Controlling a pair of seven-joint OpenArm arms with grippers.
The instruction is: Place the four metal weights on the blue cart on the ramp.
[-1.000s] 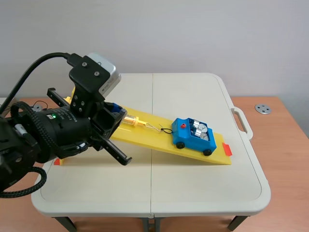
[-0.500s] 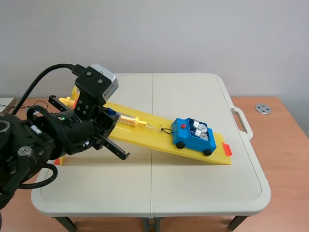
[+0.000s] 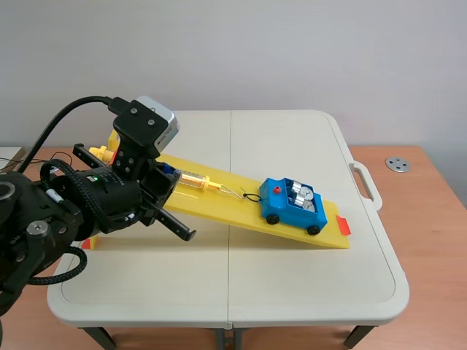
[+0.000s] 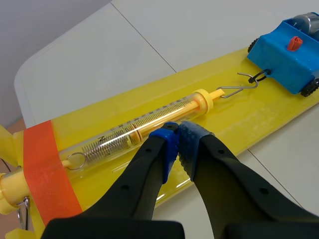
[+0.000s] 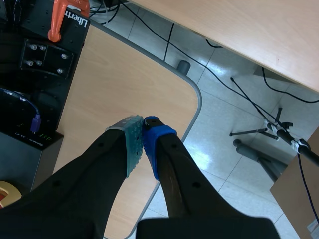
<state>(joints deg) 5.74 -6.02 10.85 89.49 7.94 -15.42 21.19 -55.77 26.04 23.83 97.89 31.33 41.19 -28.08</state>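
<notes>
Looks done — can see metal weights [image 3: 300,194] inside the blue cart [image 3: 293,207], low on the ramp [image 3: 219,208], count unsure. Pinched shut on nothing: left tool [image 4: 178,133] above the ramp, right tool [image 5: 143,130] off the desk [image 3: 292,292].

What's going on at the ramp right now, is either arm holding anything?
Neither arm holds anything. The left gripper, shut on nothing, hangs over the spring scale on the upper part of the yellow ramp. The blue cart sits low on the ramp, hooked to the scale, with metal weights already in it; their number is unclear. The right gripper is shut too, away from the table.
</notes>
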